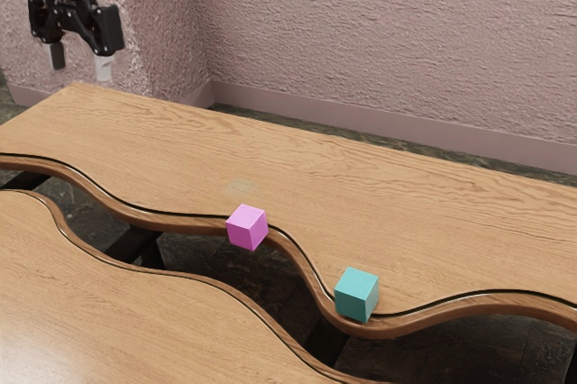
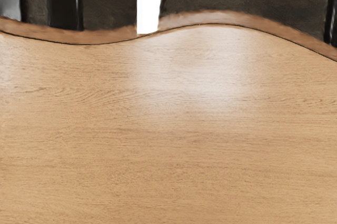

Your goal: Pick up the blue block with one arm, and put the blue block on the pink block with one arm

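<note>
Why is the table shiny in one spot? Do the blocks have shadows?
In the wrist view a pale sheen lies on the table near its wavy edge, and a white patch glares beyond it; in the exterior view the light is soft, and the pink block and blue block cast no sharp shadow.

Glossy wood-grain table [image 1: 379, 195], rough plaster wall [image 1: 379, 32]
</note>
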You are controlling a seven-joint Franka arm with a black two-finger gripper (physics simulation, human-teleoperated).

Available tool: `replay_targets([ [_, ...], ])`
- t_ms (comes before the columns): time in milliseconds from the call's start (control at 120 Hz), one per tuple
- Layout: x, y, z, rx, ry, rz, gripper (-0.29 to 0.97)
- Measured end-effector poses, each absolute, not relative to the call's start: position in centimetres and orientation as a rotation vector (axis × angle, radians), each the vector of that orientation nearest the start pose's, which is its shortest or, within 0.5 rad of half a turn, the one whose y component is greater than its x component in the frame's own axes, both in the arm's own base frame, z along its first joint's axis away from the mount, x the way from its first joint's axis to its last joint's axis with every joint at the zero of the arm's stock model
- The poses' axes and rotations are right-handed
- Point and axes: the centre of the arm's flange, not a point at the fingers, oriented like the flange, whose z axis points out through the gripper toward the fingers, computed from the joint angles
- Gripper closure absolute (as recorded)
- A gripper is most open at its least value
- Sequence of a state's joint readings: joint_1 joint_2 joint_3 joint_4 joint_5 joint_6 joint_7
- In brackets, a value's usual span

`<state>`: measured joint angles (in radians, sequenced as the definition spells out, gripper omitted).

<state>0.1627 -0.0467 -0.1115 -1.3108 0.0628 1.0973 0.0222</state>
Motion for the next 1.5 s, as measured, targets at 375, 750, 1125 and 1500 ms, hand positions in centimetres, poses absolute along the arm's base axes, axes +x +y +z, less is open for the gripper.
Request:
replay_targets([
  [375, 61.3, -14.5, 59.1, -3.093, 0.205, 0.158, 0.02],
  [750, 63.6, -26.2, 38.5, -3.189, 0.16, 0.258, 0.03],
  [1125, 62.2, -30.8, 30.2, -3.177, 0.087, 0.139, 0.03],
  [1500, 61.4, -31.1, 27.9, -3.169, 0.005, 0.135, 0.05],
])
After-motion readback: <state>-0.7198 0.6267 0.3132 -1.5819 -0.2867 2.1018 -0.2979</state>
